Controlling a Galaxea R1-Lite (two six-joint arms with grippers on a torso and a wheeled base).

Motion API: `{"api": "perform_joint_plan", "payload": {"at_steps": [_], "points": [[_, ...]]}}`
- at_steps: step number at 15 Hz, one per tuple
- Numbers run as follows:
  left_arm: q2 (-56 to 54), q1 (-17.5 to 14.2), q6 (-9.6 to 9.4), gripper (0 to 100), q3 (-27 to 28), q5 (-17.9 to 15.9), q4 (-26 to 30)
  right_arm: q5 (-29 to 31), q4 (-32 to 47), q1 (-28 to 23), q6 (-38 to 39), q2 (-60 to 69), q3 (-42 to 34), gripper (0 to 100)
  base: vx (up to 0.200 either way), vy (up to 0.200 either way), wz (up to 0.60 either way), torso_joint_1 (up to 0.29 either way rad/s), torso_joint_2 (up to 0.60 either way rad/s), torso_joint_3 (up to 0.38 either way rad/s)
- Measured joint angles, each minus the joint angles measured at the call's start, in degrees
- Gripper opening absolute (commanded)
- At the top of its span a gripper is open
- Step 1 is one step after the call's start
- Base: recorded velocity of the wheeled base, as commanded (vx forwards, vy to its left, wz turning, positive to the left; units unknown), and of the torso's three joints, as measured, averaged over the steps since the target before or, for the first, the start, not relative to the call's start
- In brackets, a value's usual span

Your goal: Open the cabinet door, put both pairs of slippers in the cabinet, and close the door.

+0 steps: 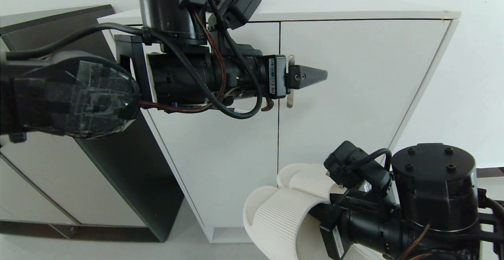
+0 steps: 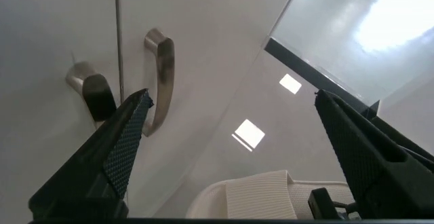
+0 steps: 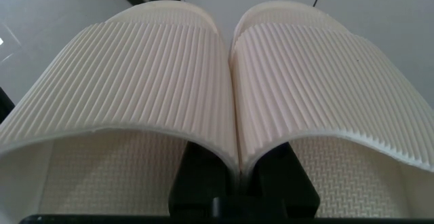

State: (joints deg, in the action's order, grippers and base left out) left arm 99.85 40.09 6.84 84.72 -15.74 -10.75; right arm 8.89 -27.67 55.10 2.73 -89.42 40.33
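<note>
Slippers are sitting right in the right claw, low down in front of the cabinet, toes pointing at the bottom of its doors. The claw is clamped shut on them, its dark fingers pinching the two inner strap edges together so the pair hangs side by side, touching.

Count-wise: two slippers, so one pair, two cabinet doors, both closed, and two handles either side of the seam.

The slippers are cream-white and look like soft foam, with wide arched straps ribbed in fine lines and a small textured pattern on the footbeds. The cabinet is smooth flat white panels under a white top. The handles are short curved bars in brushed metal.

The left claw is up at handle height with its fingers spread wide apart, gripping nothing – one tip sits just beside a handle, can't tell if it touches.
</note>
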Motion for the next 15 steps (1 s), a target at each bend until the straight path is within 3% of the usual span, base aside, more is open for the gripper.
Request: {"api": "perform_joint_plan", "payload": {"at_steps": [9, 10, 12, 15], "points": [[3.8, 0.2, 0.00, 100, 3.1, 0.0, 0.0, -0.1, 0.1, 0.1, -0.1, -0.1, 0.0, 0, 0.000, 0.000, 0.00, 0.000, 0.00, 0.000], [4.1, 0.3, 0.00, 0, 3.4, -0.1, 0.0, -0.1, 0.1, 0.1, -0.1, -0.1, 0.0, 0, 0.000, 0.000, 0.00, 0.000, 0.00, 0.000], [4.4, 0.5, -0.02, 0, 3.5, 0.1, -0.1, -1.0, 0.2, 0.2, -0.4, 0.1, -0.2, 0, 0.000, 0.000, 0.00, 0.000, 0.00, 0.000], [4.2, 1.4, -0.02, 0, 3.4, 0.0, 0.5, -7.6, 0.4, 0.5, -0.5, 1.4, -1.8, 0, 0.000, 0.000, 0.00, 0.000, 0.00, 0.000]]}}
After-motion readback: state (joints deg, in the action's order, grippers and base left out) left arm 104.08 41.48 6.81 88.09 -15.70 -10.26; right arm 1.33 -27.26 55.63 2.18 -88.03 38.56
